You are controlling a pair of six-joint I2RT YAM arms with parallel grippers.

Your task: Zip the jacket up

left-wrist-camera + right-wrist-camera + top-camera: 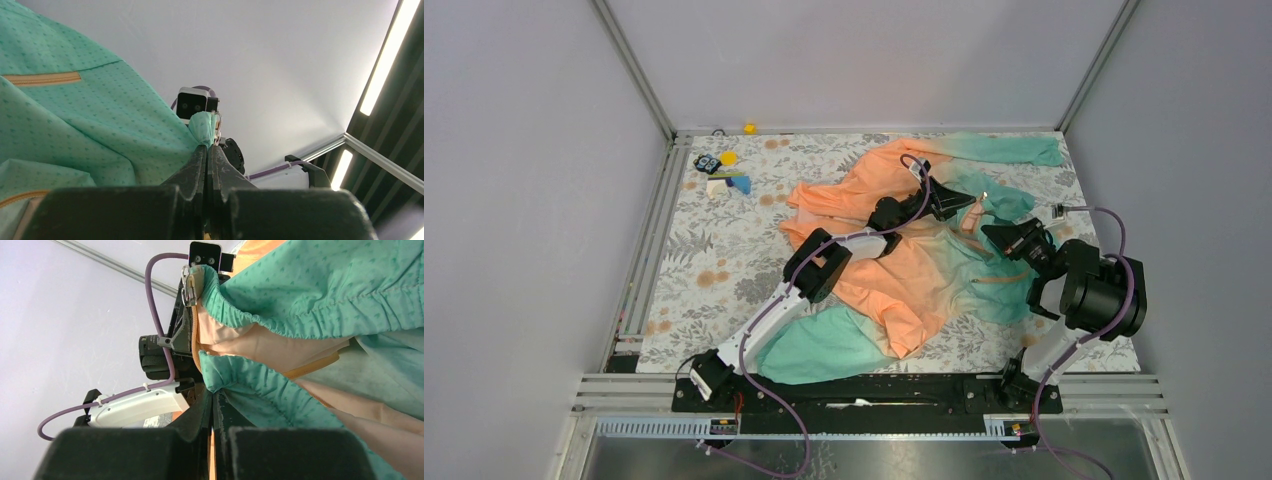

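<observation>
The jacket (904,270) lies crumpled across the table, orange in the middle and mint-teal at the hem and sleeves. My left gripper (969,205) is shut on a teal hem corner (202,127), held up off the table. A metal zipper slider (187,282) hangs at that corner, on the orange zipper tape (195,335). My right gripper (996,233) is shut on the other teal hem corner (220,372), a short way in front of the left one. In the wrist views both jaws are pressed together on fabric: left gripper (206,147), right gripper (212,392). An orange pocket zipper (42,78) shows.
Small toys (721,168) lie at the back left of the floral table cover (714,260). A yellow piece (749,128) sits at the back rail. The small pale item (1056,210) near the right edge is my right wrist camera. Walls close in on three sides.
</observation>
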